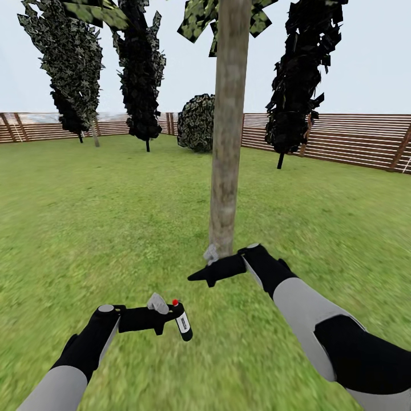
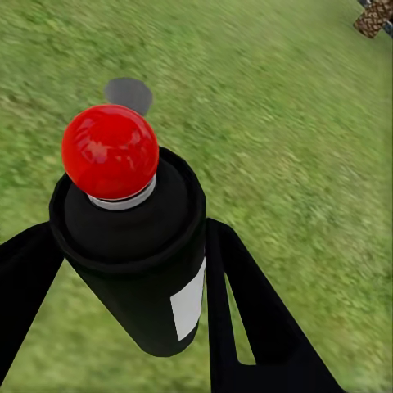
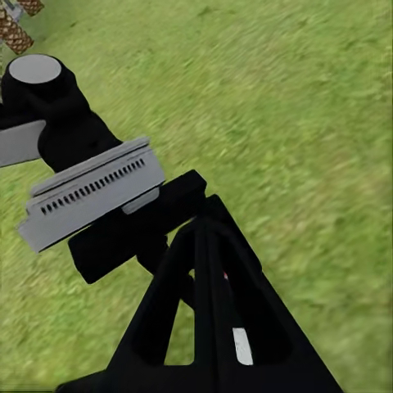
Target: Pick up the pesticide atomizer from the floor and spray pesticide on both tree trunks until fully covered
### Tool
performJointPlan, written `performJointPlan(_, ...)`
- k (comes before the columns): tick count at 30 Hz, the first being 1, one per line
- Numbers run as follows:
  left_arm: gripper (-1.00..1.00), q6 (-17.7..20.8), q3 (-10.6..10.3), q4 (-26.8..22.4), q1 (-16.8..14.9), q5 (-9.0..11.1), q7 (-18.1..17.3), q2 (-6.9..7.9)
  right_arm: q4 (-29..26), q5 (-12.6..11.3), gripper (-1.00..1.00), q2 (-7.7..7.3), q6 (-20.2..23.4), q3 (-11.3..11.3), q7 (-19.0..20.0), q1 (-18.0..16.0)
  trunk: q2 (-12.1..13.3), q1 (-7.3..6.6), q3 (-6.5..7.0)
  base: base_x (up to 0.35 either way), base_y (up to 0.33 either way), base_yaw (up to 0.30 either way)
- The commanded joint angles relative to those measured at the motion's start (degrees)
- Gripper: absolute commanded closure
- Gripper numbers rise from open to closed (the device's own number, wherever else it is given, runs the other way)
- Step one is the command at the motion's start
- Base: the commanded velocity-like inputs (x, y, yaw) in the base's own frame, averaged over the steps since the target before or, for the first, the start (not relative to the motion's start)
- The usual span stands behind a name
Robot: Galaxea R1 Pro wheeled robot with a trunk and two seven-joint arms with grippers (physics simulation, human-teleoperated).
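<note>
Two arms reach out over the grass [image 1: 114, 194], and between them, a little farther off, stands one tall tree trunk [image 1: 230, 131] — grey-brown, mottled, bare all the way down to the lawn. The left end effector [image 1: 171, 315] is clamped around the pesticide atomizer [image 1: 181, 320], a small black bottle with a red top and white label, held low over the grass at the near left; seen from the left wrist, its black fingers [image 2: 246, 311] press against both sides of the bottle [image 2: 135, 246], with the red ball cap uppermost. The right end effector [image 1: 201, 276] hangs just in front of the trunk's base, holding nothing, and its fingers [image 3: 213, 319] look drawn together to a point in the right wrist view. Beyond the trunk, dark cone-shaped trees [image 1: 142, 68] and a rounded bush [image 1: 197, 123] stand along a brown slatted fence [image 1: 342, 140] at the far edge of the lawn — the sky above is pale.
</note>
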Motion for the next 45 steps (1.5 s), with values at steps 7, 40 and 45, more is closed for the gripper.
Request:
performJointPlan(7, 1.0, -0.1, -0.01, -0.01, -0.01, -0.03, 0.14, -0.02, 0.0, -0.03, 1.0, 1.11, 0.03, 0.35, 0.04, 0.01, 0.0, 0.0, 0.0, 0.0, 0.0, 0.0)
performJointPlan(40, 1.0, 0.55, -0.09, -1.66, -0.05, -0.26, 1.33, -3.07, 0.09, -0.04, 1.0, 1.69, 0.02, 0.51, -0.21, 0.01, 0.0, 0.0, 0.0, 0.0, 0.0, 0.0)
performJointPlan(45, 1.0, 0.59, -0.06, -2.26, -0.02, -0.28, 1.43, -3.31, 0.09, -0.04, 1.0, 1.69, 0.06, 0.49, -0.22, 0.01, 0.0, 0.0, 0.0, 0.0, 0.0, 0.0)
